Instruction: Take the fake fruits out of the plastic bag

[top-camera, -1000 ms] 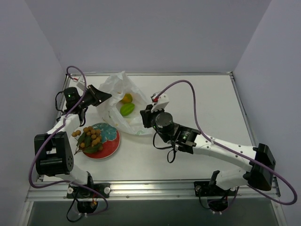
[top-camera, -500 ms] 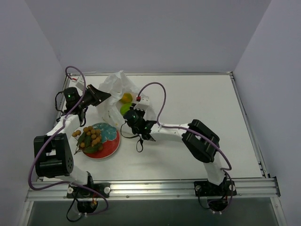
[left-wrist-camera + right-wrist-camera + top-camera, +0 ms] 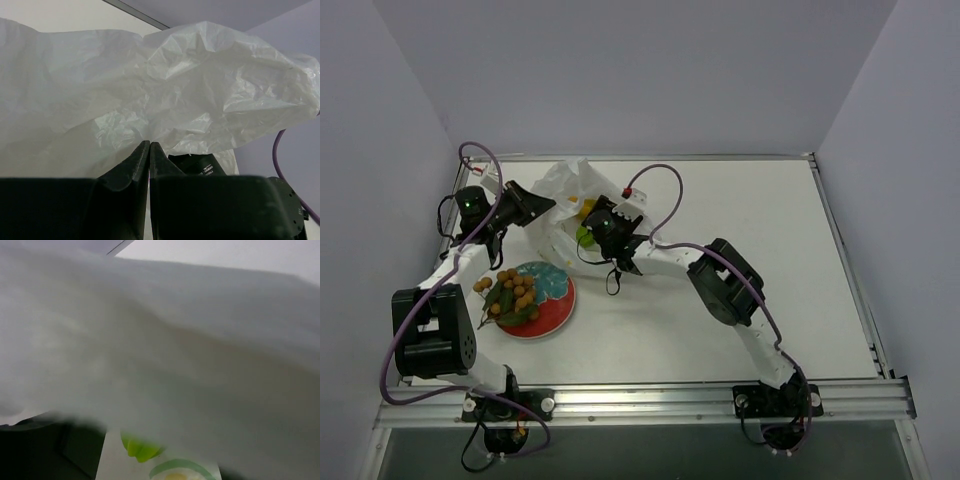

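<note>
The plastic bag (image 3: 560,190) lies crumpled at the back left, its mouth facing right. My left gripper (image 3: 527,205) is shut on the bag's edge and holds it up; in the left wrist view the closed fingertips (image 3: 149,146) pinch the white film (image 3: 200,85). My right gripper (image 3: 588,228) is inside the bag's mouth, jaws apart. A green fruit (image 3: 582,238) and a yellow-orange one (image 3: 590,206) lie there. The blurred right wrist view shows the green fruit (image 3: 140,450) just ahead, under the film (image 3: 165,340). The tan-brown bunch (image 3: 515,290) lies on the plate.
The red-rimmed teal plate (image 3: 555,310) sits near the left front, just below the bag. The right arm's links (image 3: 720,280) stretch across the table's middle, with its purple cable (image 3: 660,190) looping above. Grey walls close in the back and sides.
My right arm swung left from the table's middle into the bag's mouth, and its jaws opened. The left gripper stayed where it was, holding the bag.
</note>
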Tool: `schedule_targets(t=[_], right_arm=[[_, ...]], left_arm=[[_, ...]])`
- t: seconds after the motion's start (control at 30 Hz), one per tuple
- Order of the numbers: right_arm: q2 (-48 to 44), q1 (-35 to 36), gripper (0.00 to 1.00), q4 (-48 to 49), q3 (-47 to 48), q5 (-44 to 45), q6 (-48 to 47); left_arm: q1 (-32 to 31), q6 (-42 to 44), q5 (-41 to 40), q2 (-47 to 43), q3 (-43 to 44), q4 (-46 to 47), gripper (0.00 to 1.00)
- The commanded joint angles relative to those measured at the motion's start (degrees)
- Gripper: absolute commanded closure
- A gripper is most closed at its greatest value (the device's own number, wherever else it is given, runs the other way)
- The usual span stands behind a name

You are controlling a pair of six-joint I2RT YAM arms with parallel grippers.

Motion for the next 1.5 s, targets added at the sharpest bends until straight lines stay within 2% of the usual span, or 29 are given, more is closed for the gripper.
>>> schedule_targets(t=[0.0,0.17,0.23,0.47,0.57,0.6,0.67,0.7,0.8,0.9,1.03,1.17,1.47], right_arm=[[2.5,0.2,0.3,-3.6,5.7,-0.4,2.8],[5.7,0.2,0.24,-5.8,8.5,-0.8,4.4],[6.9,0.2,0.16,-6.4,8.8,-0.3,5.2],[10.1,0.1,0.15,-8.5,11.1,-0.1,4.9],[11.6,0.1,0.25,-9.8,12.6,0.1,4.2],[11.6,0.1,0.36,-9.8,12.6,0.2,4.2],[11.4,0.0,0.5,-9.8,12.5,0.1,3.9],[10.6,-0.1,0.66,-9.6,12.1,-0.1,4.0],[6.2,-0.6,0.85,-1.5,6.1,-1.7,2.6],[1.5,-1.1,0.89,5.6,1.2,-3.5,0.1],[-3.1,-1.8,0.93,9.3,-1.0,-8.4,-4.1],[-7.9,-1.9,0.94,15.1,-5.3,-11.3,-7.6],[-17.1,-1.9,0.93,20.1,-13.4,-14.5,-13.6]], left_arm=[[-0.4,0.5,0.4,-1.8,0.7,2.6,0.98],[-0.5,0.5,0.4,-1.6,0.8,2.9,0.97],[-0.5,0.4,0.4,-1.4,0.8,2.9,0.98],[-0.5,0.3,0.2,-1.1,1.0,3.4,0.98],[-0.5,0.0,0.3,-0.8,1.2,3.9,0.98],[-0.5,0.0,0.3,-0.8,1.2,4.0,0.98],[-0.5,0.0,0.3,-0.9,1.2,4.1,0.98],[-0.5,0.0,0.3,-0.8,1.2,4.2,0.98],[-0.5,0.1,0.3,-0.8,1.3,4.1,0.98],[-0.5,0.2,0.1,-0.8,1.2,4.1,0.98],[-0.6,0.0,0.2,-0.4,0.9,5.0,0.98],[-0.6,0.1,0.2,-0.5,0.9,5.0,0.98],[-0.7,0.2,0.2,-0.6,1.0,4.7,0.98]])
